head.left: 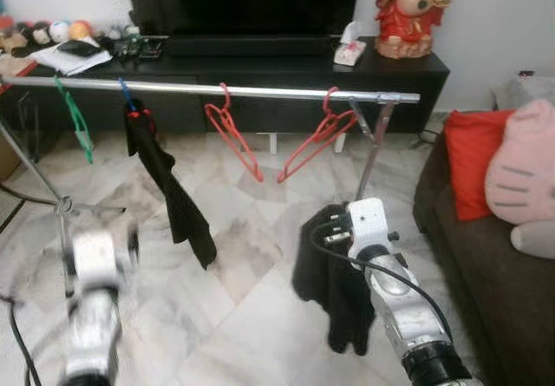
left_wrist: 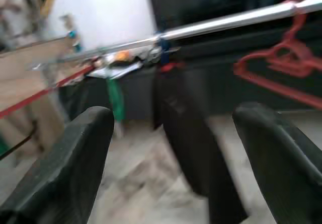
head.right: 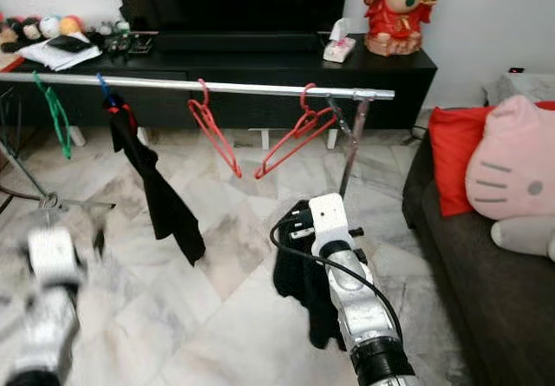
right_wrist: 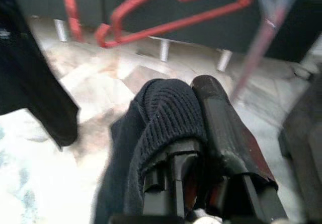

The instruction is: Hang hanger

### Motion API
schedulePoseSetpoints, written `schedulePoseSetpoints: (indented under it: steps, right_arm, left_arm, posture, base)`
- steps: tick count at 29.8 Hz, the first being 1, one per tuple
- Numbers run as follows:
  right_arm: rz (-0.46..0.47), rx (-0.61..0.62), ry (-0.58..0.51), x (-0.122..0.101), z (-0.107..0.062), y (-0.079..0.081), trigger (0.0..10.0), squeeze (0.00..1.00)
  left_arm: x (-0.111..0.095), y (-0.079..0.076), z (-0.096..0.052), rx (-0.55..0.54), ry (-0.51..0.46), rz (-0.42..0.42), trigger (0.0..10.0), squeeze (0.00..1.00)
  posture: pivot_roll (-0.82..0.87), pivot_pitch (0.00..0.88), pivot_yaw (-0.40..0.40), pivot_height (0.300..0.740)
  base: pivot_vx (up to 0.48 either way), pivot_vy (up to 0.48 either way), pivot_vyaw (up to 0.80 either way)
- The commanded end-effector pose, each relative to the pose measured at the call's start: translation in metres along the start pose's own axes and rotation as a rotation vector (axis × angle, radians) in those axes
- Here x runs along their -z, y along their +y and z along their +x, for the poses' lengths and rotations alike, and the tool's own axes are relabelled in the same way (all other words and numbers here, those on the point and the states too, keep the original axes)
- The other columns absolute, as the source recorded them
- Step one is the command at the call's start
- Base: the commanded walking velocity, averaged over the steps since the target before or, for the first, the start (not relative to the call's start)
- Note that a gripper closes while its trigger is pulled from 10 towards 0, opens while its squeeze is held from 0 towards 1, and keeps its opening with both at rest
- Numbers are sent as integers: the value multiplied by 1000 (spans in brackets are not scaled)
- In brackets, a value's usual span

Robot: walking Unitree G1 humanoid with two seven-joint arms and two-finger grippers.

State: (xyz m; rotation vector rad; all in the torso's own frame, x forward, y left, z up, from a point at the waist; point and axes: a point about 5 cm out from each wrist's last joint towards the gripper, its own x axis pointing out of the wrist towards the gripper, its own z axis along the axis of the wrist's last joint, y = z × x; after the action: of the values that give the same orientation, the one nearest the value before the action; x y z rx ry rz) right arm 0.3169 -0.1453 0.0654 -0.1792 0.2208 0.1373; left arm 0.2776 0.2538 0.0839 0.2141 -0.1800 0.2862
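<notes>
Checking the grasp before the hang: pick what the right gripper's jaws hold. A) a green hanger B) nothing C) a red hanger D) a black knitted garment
D: in the right wrist view the right gripper has its jaws shut on the black knitted garment, which hangs down from it below the rail; the red hangers hang on the rail.

text: none legible | labels: none | brands: none | numbers: none | papers upper left: too small to read
</notes>
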Motion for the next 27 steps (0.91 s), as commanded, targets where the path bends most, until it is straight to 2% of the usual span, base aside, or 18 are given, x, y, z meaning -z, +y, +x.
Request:
schedulePoseSetpoints:
  steps: [1,5,9,13,18,22,27]
  right_arm:
    - [25,16,-10,0,2,-2,10000,0]
    - [36,18,23,10,3,-1,10000,0]
    - [79,45,72,26,1,-5,10000,0]
    - [137,78,82,32,-1,-8,10000,0]
    - [134,82,69,33,-2,-8,10000,0]
    - [138,98,66,34,-2,-10,10000,0]
    - [147,106,59,34,-2,-11,10000,0]
  left_arm:
    - [8,-10,-15,54,48,11,10000,0]
    - [-5,-15,-17,59,7,-20,10000,0]
    - [-25,-22,-29,68,-26,-66,10000,0]
    - [-24,-26,-46,100,19,-76,10000,0]
    - [-25,-25,-49,106,45,-82,10000,0]
    - [-28,-26,-48,141,51,-49,10000,0]
    - [-33,-24,-46,132,51,-55,10000,0]
  posture:
    - [-126,0,31,740]
    - [-127,0,32,740]
    - [-124,0,34,740]
    - [-113,0,27,740]
    - [-119,0,29,740]
    - [-118,0,30,740]
    - [-113,0,32,740]
  base:
    - [0,0,0]
    - [0,0,0]
    - [0,0,0]
    - [0,0,0]
    - [0,0,0]
    - [0,0,0]
    - [304,0,0]
